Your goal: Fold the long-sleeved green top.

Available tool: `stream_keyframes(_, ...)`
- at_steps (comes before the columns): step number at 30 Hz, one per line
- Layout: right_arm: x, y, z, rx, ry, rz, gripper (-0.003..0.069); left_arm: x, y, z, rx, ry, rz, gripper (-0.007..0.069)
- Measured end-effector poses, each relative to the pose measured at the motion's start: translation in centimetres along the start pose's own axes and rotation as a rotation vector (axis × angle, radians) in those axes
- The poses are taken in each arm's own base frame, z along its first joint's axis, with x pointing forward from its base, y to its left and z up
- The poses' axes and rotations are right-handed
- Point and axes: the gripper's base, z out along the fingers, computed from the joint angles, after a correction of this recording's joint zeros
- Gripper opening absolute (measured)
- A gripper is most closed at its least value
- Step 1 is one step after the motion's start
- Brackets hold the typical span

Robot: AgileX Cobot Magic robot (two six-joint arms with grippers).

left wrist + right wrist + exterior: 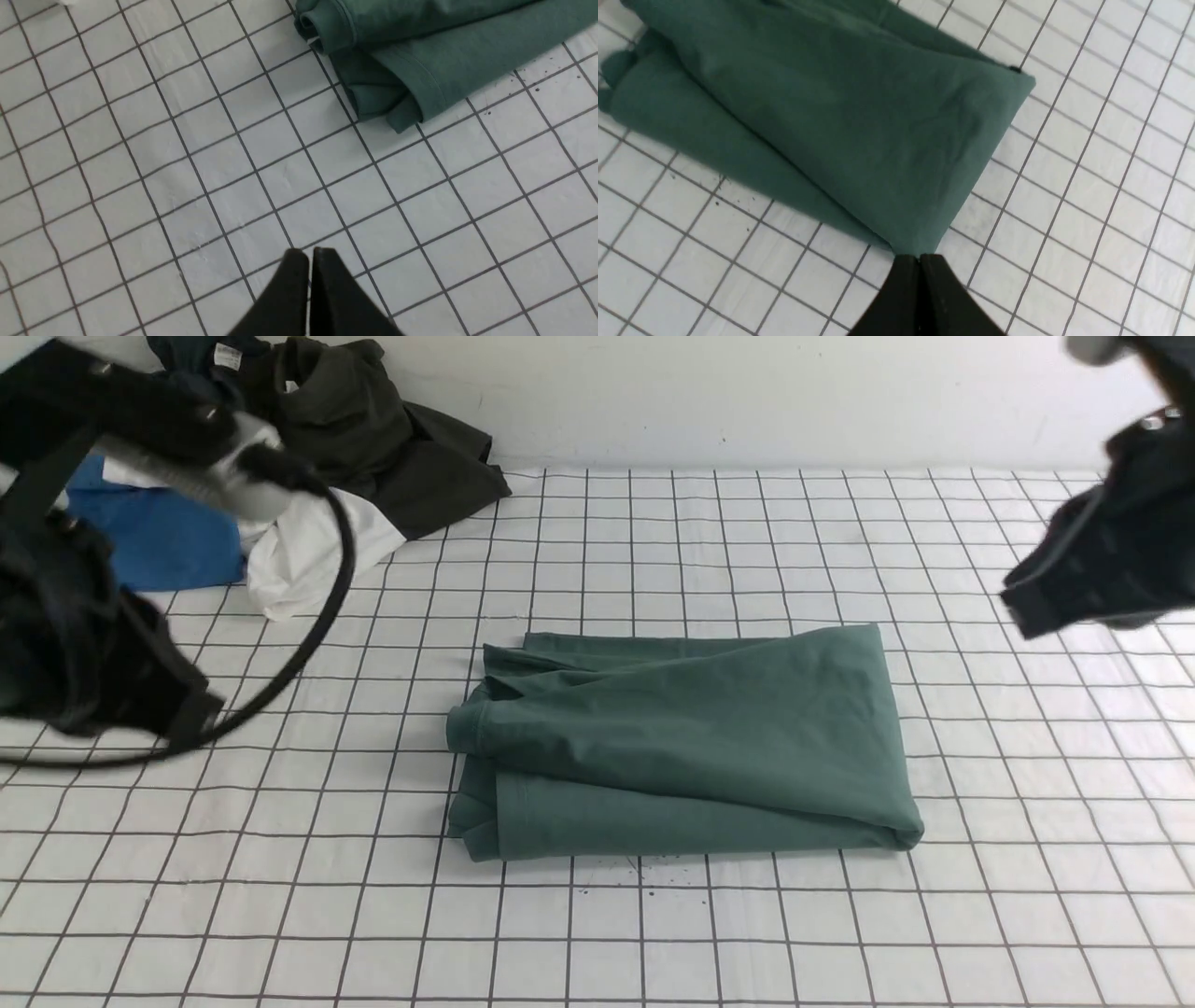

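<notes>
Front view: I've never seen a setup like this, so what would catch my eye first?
The green long-sleeved top stands out first: it lies folded into a compact bundle in the middle of the white gridded table. Next, the two black arms hanging above either side, left pincer and right pincer both shut and holding nothing. Last, a heap of other clothes at the far left corner, against the wall.

L arm (103, 644) & R arm (1102, 560) raised, well apart; both jaws closed, empty.
</notes>
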Motion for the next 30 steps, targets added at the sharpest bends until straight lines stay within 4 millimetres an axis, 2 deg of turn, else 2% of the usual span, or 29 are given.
stream_keyframes(1,0.2,0.0,-0.2,0.0,-0.003,0.0,-0.0014,0.3,-0.1,0.0,-0.001,-0.003,-0.002,-0.0008)
stream_keyframes(2,1.4,0.1,-1.9,0.01,-0.094,0.015,-0.0014,2.2,-0.4,-0.3,-0.012,-0.032,-0.015,-0.0008)
stream_keyframes(5,3.7,0.4,-4.8,0.02,-0.264,0.031,-0.0014,5.8,-0.9,-0.3,-0.041,-0.063,-0.028,-0.0008)
stream_keyframes(6,3.8,0.4,-5.0,0.019,-0.283,0.034,-0.0014,6.1,-1.0,-0.5,-0.047,-0.076,-0.025,-0.0008)
stream_keyframes(8,6.2,0.9,-7.2,0.002,-0.425,0.064,-0.0014,9.0,-1.4,-0.4,-0.066,-0.13,-0.03,-0.0008)
stream_keyframes(11,8.5,1.4,-9.3,-0.014,-0.556,0.094,-0.0014,11.7,-2.0,-0.8,-0.08,-0.226,-0.034,-0.0008)
stream_keyframes(12,8.6,1.4,-9.1,-0.016,-0.556,0.095,-0.0014,11.8,-2.0,-0.6,-0.079,-0.223,-0.034,-0.0008)
stream_keyframes(14,10.8,1.7,-10.4,-0.012,-0.653,0.104,-0.0014,13.7,-2.5,-1.1,-0.086,-0.317,-0.05,-0.0008)
stream_keyframes(19,13.6,2.0,-11.5,-0.005,-0.75,0.109,-0.0014,15.7,-3.0,-2.1,-0.105,-0.452,-0.057,-0.0007)
stream_keyframes(23,14.3,2.1,-11.9,-0.003,-0.772,0.109,-0.0014,16.5,-3.3,-3.0,-0.115,-0.524,-0.05,-0.0007)
stream_keyframes(30,14.4,2.2,-11.8,-0.007,-0.76,0.11,-0.0014,17.1,-3.4,-3.4,-0.116,-0.542,-0.048,-0.0007)
